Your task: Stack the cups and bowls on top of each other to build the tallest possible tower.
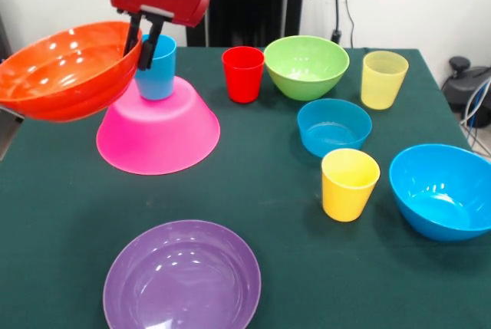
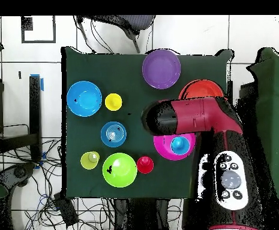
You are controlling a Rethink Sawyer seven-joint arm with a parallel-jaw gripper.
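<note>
Now, arm: the red Sawyer gripper [image 1: 146, 47] hangs over the counter with the orange bowl [image 1: 67, 68] in its jaws, which are pinched narrow on the bowl's rim; the bowl is held aloft, tilted, mouth up.
Tower: an upside-down pink bowl [image 1: 157, 133] with a blue cup [image 1: 157, 68] standing on its flat base (the orange bowl hangs just beside the cup, not on it).
Waiting pieces: red cup [image 1: 243, 74], green bowl [image 1: 306, 66], pale yellow cup [image 1: 383, 79], small blue bowl [image 1: 334, 126], opaque yellow cup [image 1: 350, 184], larger blue bowl [image 1: 443, 189] and purple bowl [image 1: 182, 277], all apart from one another and mouth up.
Risk: the orange bowl is far wider than the cup, so if set there off-centre or still tilted, it would likely tip and slide off; a sideways brush from its rim or from the jaws could knock the cup off the pink bowl's small top. The rim-only pinch may also let the glossy bowl swing or slip.
Surface: a dark green cloth covers the counter [image 1: 268, 214].
Room: pale walls behind and cables at the sides; from overhead, a white tiled floor [image 2: 21, 72] with tangled wires below the counter.
</note>
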